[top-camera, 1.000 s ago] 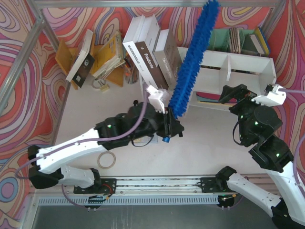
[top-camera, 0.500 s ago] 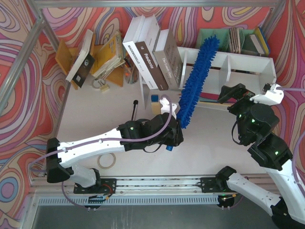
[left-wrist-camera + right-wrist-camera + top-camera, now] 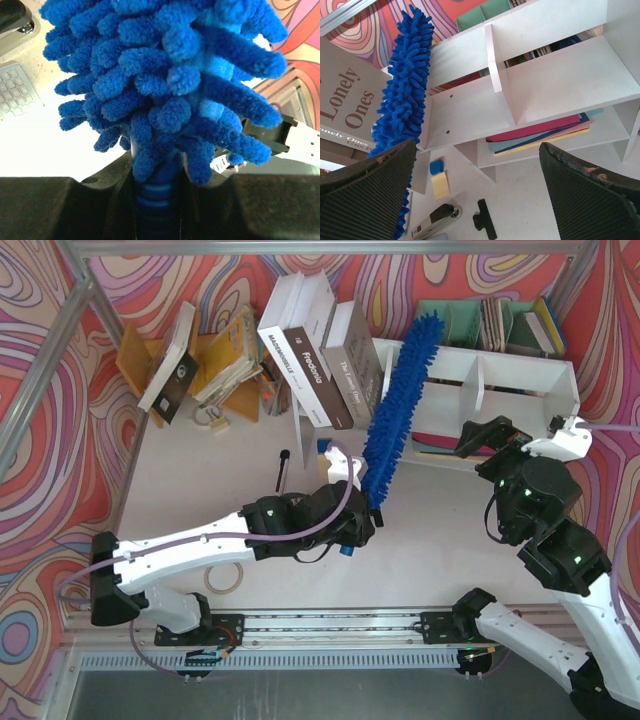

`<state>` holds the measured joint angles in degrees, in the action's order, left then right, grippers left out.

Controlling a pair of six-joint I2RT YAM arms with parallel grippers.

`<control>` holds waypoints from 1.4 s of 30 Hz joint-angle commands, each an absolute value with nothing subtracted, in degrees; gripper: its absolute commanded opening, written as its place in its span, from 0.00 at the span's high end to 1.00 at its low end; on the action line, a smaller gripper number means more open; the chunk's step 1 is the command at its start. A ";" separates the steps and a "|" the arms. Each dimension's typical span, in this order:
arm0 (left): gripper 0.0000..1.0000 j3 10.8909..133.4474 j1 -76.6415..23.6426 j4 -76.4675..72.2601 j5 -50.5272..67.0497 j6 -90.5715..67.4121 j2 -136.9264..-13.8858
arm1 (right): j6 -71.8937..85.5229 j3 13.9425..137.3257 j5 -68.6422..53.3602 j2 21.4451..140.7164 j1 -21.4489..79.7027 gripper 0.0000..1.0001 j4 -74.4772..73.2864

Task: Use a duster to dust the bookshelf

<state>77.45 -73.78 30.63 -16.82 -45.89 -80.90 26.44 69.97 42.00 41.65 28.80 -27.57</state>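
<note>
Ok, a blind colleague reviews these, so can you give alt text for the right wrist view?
A fluffy blue duster stands across the left end of a white two-compartment bookshelf. The dark fingers of the open right hand frame the bottom corners, with nothing between them. Pink and teal folders lie under the shelf.

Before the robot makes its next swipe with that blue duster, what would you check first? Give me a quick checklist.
1. Left claw shut on the duster by its handle: ok.
2. Duster head over the left end of the bookshelf: ok.
3. Head touching the wood: cannot tell.
4. Right claw open, empty, apart from the duster: ok.
5. Leaning books clear of the duster's sweep: cannot tell.
</note>
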 commanded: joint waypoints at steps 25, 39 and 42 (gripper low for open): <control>1.00 76.58 -76.31 36.99 -20.31 -44.41 -75.86 | 27.79 68.85 42.91 40.88 28.56 0.01 -27.86; 1.00 77.52 -78.24 43.63 -18.52 -45.52 -81.27 | 28.77 67.64 42.72 40.48 28.58 0.01 -28.07; 1.00 79.71 -78.29 42.23 -19.03 -43.48 -82.93 | 28.71 67.62 42.63 40.51 28.56 0.01 -27.99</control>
